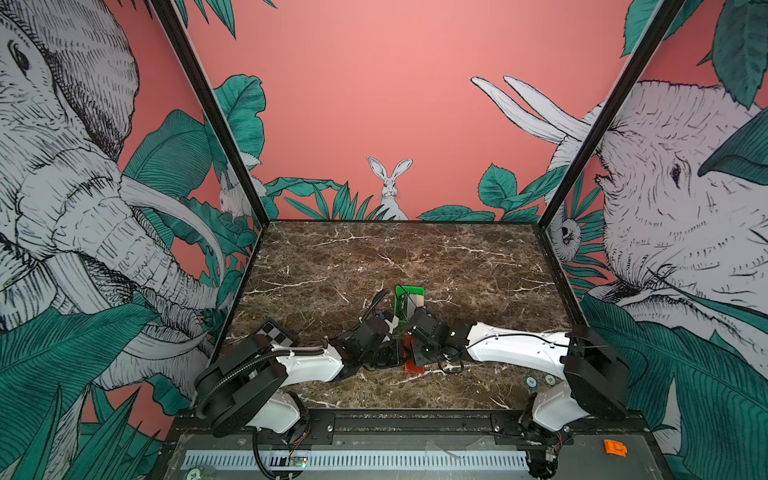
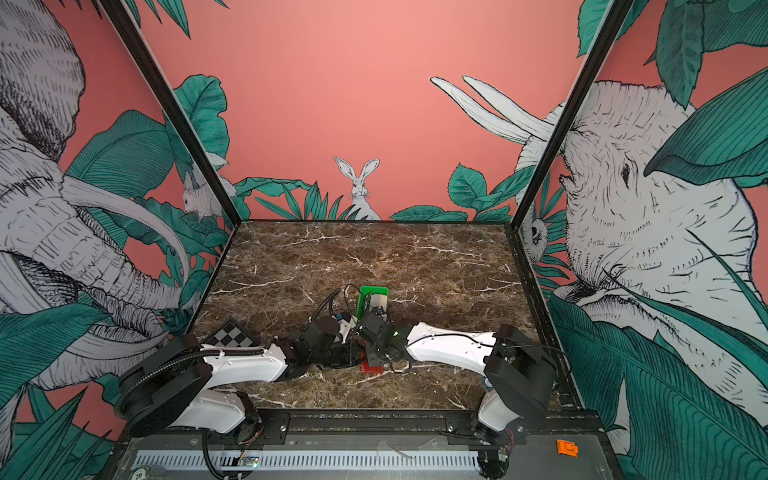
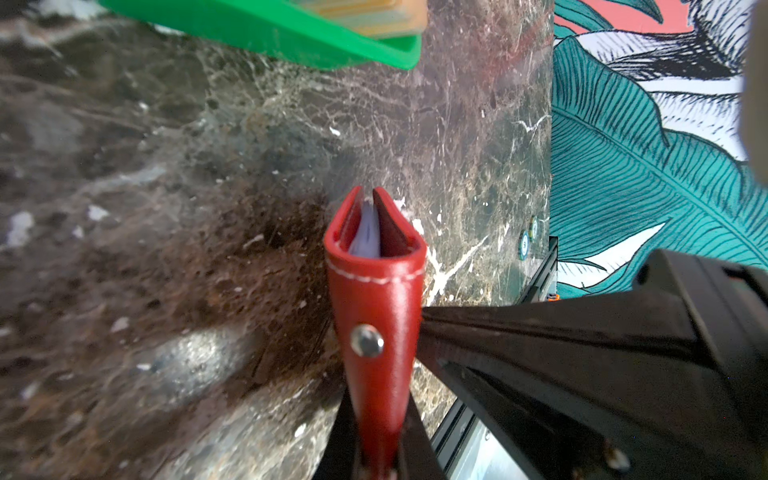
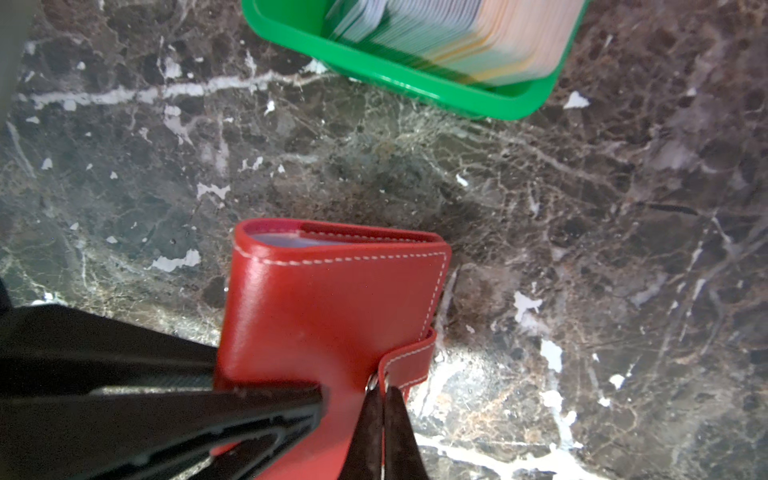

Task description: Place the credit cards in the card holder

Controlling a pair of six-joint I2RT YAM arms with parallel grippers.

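The card holder (image 4: 332,307) is a red folded wallet with white stitching, and it stands on edge on the marble. A pale pocket shows in its open top (image 3: 368,228). My left gripper (image 3: 378,411) is shut on its lower part, one finger on each face. My right gripper (image 4: 382,388) is shut on the end of the snap tab (image 4: 409,361), right at the metal snap. The credit cards (image 4: 457,37) stand as a stack in the green tray (image 4: 415,83), just beyond the holder. In both top views the two grippers meet over the card holder (image 1: 413,368) (image 2: 370,369).
A small checkerboard (image 1: 276,332) lies just beyond the left forearm. Two round chips (image 1: 540,380) sit near the right arm's base. An orange piece (image 1: 615,448) lies on the front ledge. Printed walls close in the marble table (image 1: 395,257) on three sides.
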